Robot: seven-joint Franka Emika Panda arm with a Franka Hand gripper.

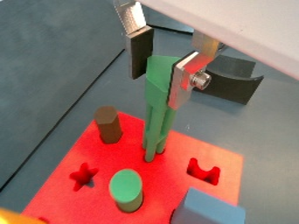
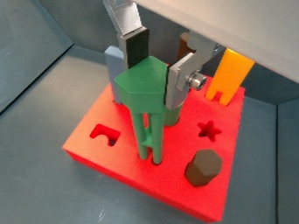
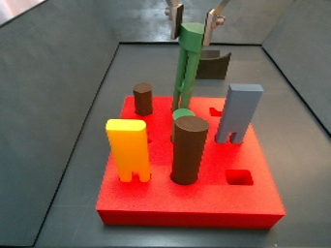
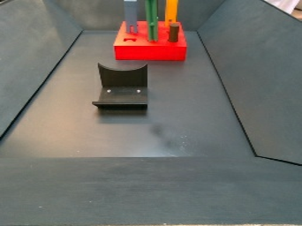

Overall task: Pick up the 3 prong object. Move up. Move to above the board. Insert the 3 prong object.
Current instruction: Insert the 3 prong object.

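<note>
The green 3 prong object [image 1: 158,105] stands upright with its prongs down in the red board [image 1: 176,156]. It also shows in the other wrist view [image 2: 146,96] and in both side views [image 3: 189,68] [image 4: 151,11]. The board shows there too [image 2: 128,171] [image 3: 195,199] [image 4: 147,53]. My gripper [image 1: 163,63] is around the block's top, also seen in a wrist view [image 2: 158,61] and a side view [image 3: 196,21]. The jaws are closed on the block.
On the board stand a brown hexagonal block [image 1: 107,124], a green cylinder [image 1: 126,190], a brown cylinder [image 3: 191,150], a light-blue pronged block [image 3: 239,111] and an orange-yellow pronged block [image 3: 127,150]. A star hole [image 2: 208,131] is free. The fixture [image 4: 122,86] stands on the floor.
</note>
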